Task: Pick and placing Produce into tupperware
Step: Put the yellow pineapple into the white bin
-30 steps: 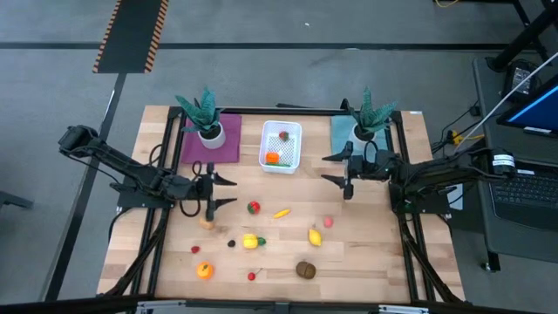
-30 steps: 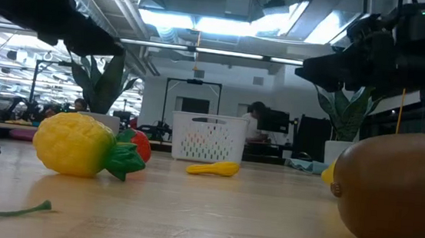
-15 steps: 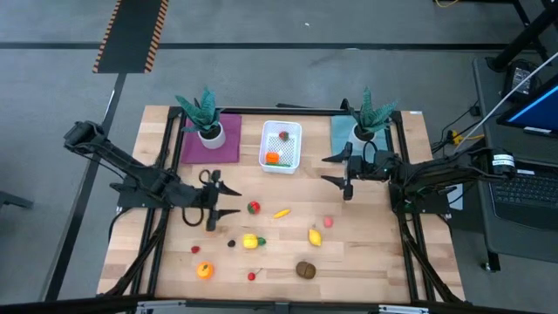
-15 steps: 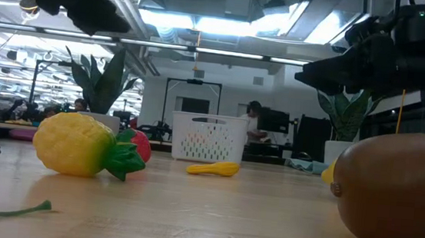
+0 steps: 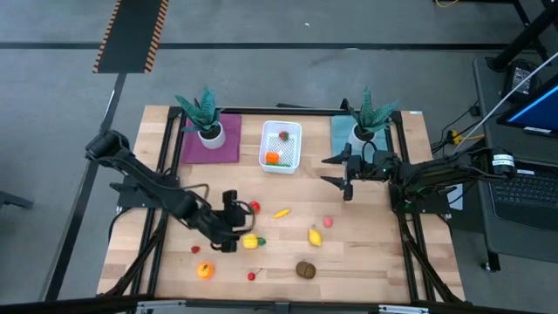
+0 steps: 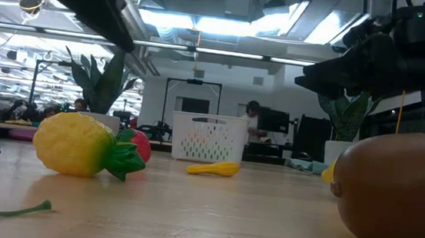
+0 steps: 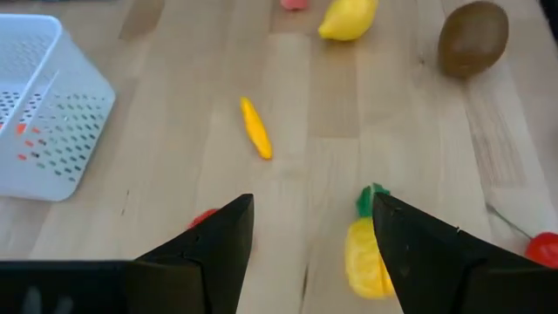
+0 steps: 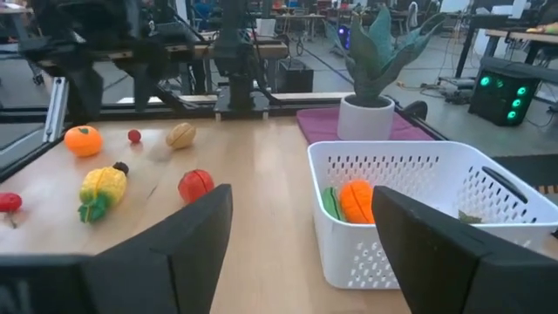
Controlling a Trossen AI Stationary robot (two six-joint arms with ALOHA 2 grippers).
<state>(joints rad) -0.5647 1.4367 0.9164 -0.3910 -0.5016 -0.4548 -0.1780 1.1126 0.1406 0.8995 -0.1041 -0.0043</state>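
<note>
Lying crosswise, tupperware (image 5: 281, 146) long axis front-to-back.

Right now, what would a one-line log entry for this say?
left gripper: open, over yellow fruit | right gripper: open, waiting beside tub | tub: orange, strawberry inside

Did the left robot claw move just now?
Yes. In the high view the left gripper has swung away from the purple mat toward the table's middle, and now hangs open beside the yellow-and-green toy.
</note>
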